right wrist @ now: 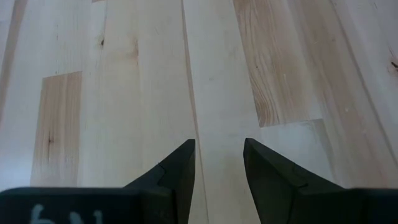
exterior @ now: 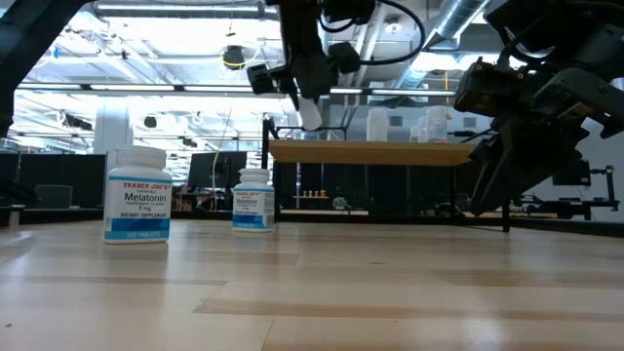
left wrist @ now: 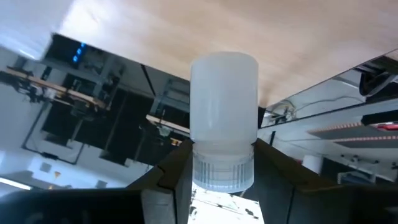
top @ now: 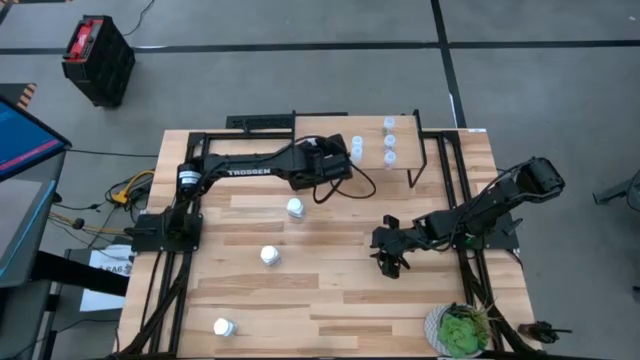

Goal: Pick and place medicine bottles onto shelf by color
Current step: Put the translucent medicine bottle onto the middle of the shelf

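Note:
My left gripper (top: 343, 160) is shut on a pale translucent bottle (left wrist: 224, 118) at the left end of the light-wood shelf (top: 405, 135); in the low view the bottle (exterior: 310, 112) hangs just above the shelf top (exterior: 375, 152). Several pale bottles (top: 389, 141) stand upright on the shelf. Three white bottles (top: 295, 208) (top: 270, 255) (top: 223, 326) stand on the table; two of them show in the low view (exterior: 137, 193) (exterior: 253, 200). My right gripper (right wrist: 219, 155) is open and empty, low over bare table right of centre (top: 390, 262). My left gripper pinches the bottle's ribbed cap end (left wrist: 222, 173) between its two fingers, and the smooth body sticks out past the fingertips. In the low view the fingers (exterior: 297, 83) slant down from above. The bottle hangs below them, tilted and clear of the shelf.
A green potted plant (top: 460, 330) stands at the table's near right corner. The shelf's thin black legs (top: 415, 172) stand beside the right arm. A screen (top: 20, 140) is off the table's left side.

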